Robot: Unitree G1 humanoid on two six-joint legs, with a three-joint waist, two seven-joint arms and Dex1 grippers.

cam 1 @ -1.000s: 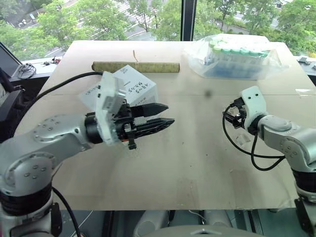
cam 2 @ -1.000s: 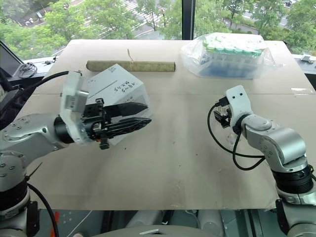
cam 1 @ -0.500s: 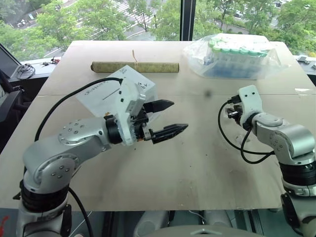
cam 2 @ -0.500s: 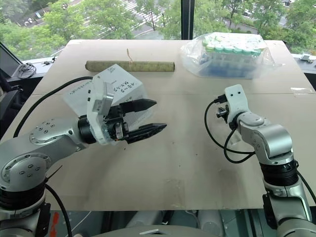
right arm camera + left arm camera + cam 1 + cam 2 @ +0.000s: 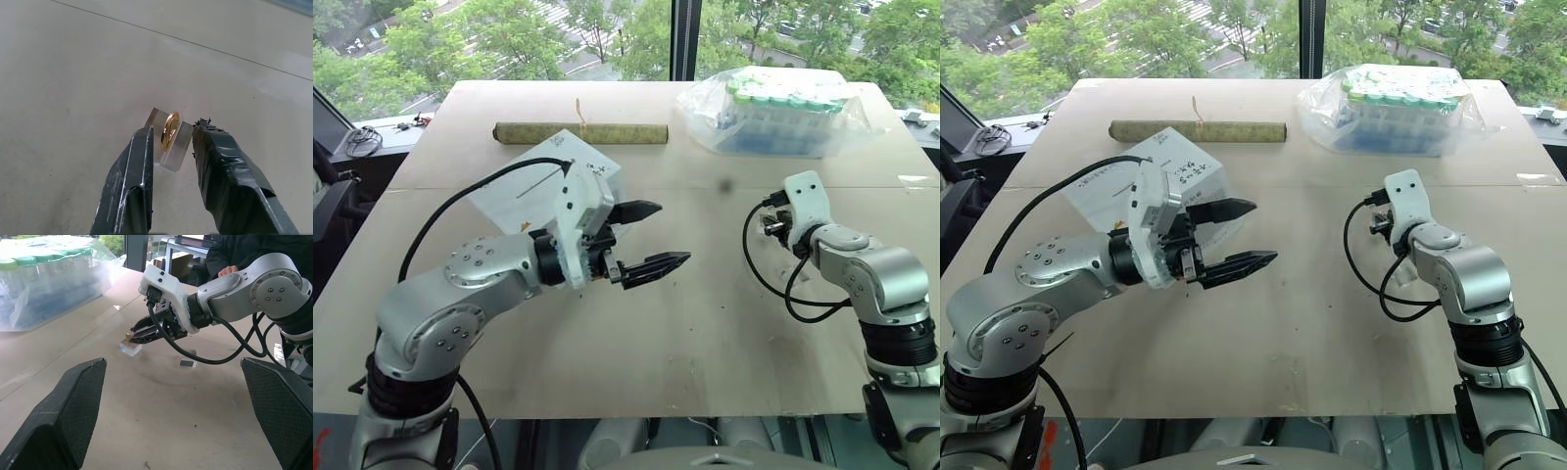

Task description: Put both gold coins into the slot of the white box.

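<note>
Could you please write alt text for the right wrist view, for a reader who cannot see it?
The right gripper hangs open over a pale table, its two black fingers on either side of a gold coin. The coin stands on edge in a small clear plastic block, and neither finger touches it yet.

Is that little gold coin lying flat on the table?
No, the gold coin stands on edge in a small clear block, between the right gripper fingers.

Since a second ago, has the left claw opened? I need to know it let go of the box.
Yes. The left claw now gapes wide beside the white box, whose place before the roll is unchanged.
</note>
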